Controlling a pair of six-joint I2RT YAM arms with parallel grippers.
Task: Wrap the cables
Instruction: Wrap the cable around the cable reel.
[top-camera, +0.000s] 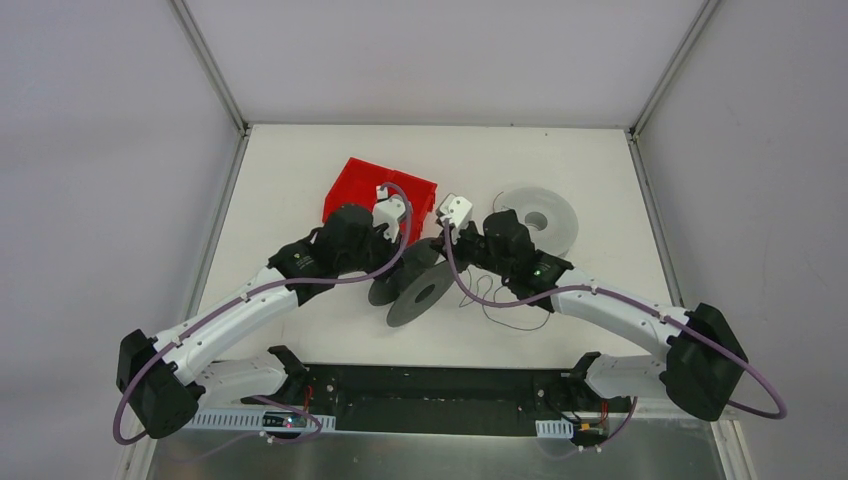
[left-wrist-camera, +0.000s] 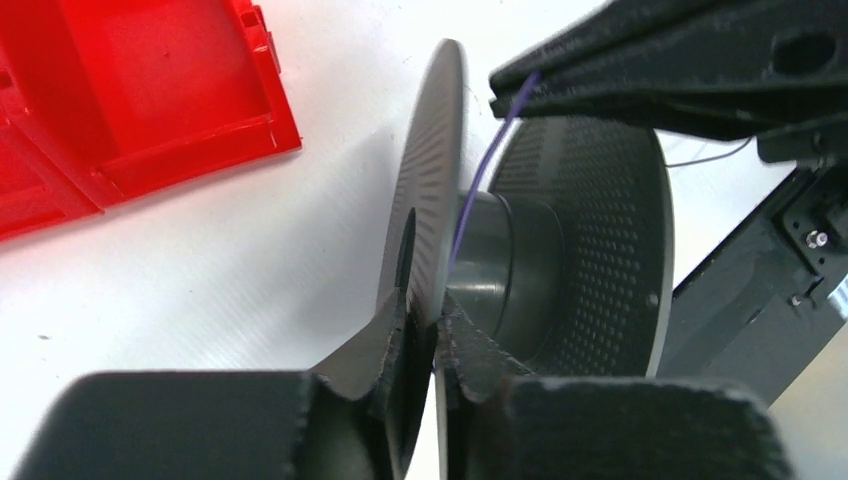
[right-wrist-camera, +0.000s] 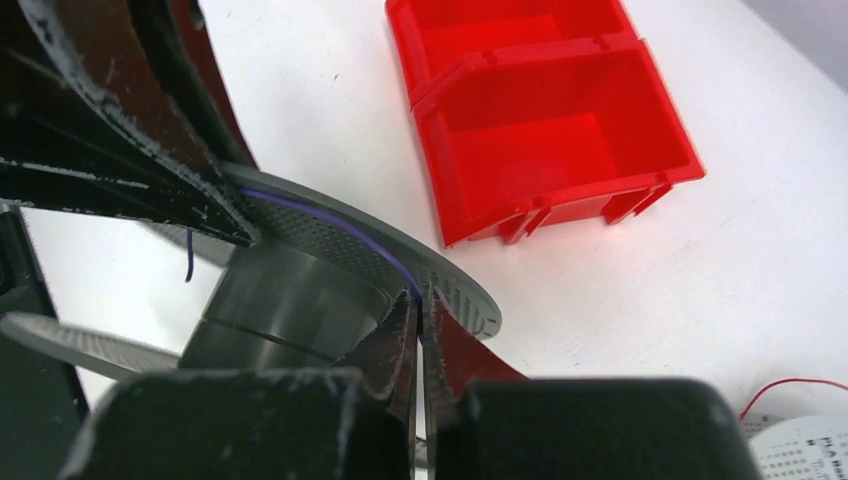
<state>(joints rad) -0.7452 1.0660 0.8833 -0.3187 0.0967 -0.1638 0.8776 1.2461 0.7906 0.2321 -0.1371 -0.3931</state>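
A dark grey spool (top-camera: 418, 290) stands on its flange edge mid-table. My left gripper (left-wrist-camera: 436, 328) is shut on the rim of one flange (left-wrist-camera: 430, 180); in the top view the left gripper (top-camera: 400, 262) is at the spool's left. My right gripper (right-wrist-camera: 418, 312) is shut on a thin purple cable (right-wrist-camera: 330, 226) that lies across the flange (right-wrist-camera: 460, 292). In the left wrist view this cable (left-wrist-camera: 478, 185) runs from the right gripper's fingertips (left-wrist-camera: 560, 85) down to the hub (left-wrist-camera: 505, 275). The right gripper (top-camera: 448, 257) sits just right of the spool. More thin loose cables (top-camera: 505, 302) curl on the table under the right arm.
A red two-compartment bin (top-camera: 380, 192) lies behind the spool, also in the right wrist view (right-wrist-camera: 545, 120). A white spool (top-camera: 540, 220) lies flat at the back right, its edge (right-wrist-camera: 800, 450) beside a thin red wire (right-wrist-camera: 790, 384).
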